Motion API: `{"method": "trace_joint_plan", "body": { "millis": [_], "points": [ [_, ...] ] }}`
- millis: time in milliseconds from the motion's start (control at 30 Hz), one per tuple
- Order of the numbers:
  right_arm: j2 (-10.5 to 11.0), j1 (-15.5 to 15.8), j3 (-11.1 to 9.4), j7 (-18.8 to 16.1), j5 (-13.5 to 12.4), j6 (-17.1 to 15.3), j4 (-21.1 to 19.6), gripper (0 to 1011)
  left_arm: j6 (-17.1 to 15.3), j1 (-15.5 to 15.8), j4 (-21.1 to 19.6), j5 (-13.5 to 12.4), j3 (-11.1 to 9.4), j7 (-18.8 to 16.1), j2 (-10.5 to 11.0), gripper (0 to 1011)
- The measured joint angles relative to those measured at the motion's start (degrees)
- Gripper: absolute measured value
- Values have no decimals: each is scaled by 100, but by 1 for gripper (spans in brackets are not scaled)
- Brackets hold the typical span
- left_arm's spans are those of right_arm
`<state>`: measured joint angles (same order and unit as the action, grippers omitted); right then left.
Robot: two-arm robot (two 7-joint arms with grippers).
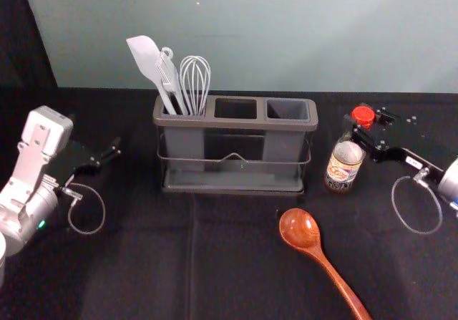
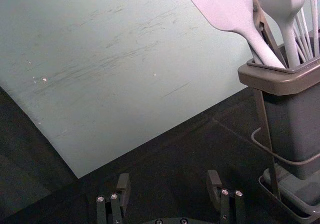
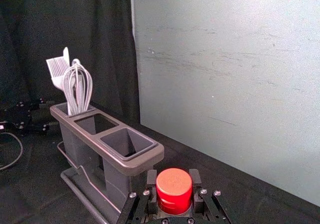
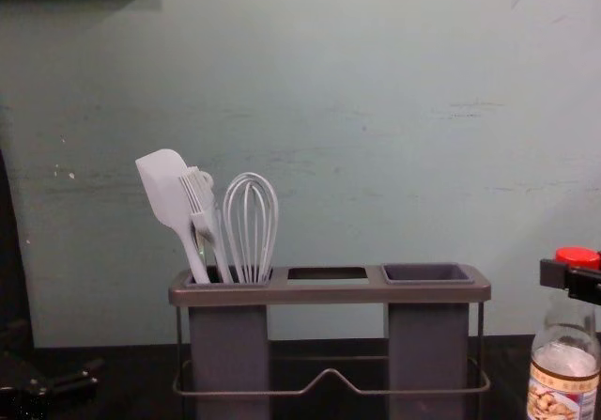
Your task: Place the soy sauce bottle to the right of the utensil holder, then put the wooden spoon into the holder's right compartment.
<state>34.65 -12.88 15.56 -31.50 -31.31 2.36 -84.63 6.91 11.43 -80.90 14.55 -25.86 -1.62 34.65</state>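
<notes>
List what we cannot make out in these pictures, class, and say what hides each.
Spoon: handle's end, cut off by the head view's bottom edge.
Bottle: base, cut off by the chest view's bottom edge; label's fine print, too small in the head view.
Its neck: partly behind the right gripper, chest view.
Whisk: lower end, behind the left compartment's wall, chest view.
Right compartment: floor, behind its front wall, chest view.

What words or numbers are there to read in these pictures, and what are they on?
None that I can read clearly.
Soy sauce bottle: its label has printing, but the letters are too small and blurred to read.
White tag on the right arm, by the right gripper: too small to read.
</notes>
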Motion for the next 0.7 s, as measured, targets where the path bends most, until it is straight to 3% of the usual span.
{"method": "trace_joint_plan", "body": {
  "millis": [700],
  "points": [
    [-273, -431, 182, -142, 207, 143, 572, 382, 0, 0, 0, 0, 0, 0, 0, 1005]
  ]
}}
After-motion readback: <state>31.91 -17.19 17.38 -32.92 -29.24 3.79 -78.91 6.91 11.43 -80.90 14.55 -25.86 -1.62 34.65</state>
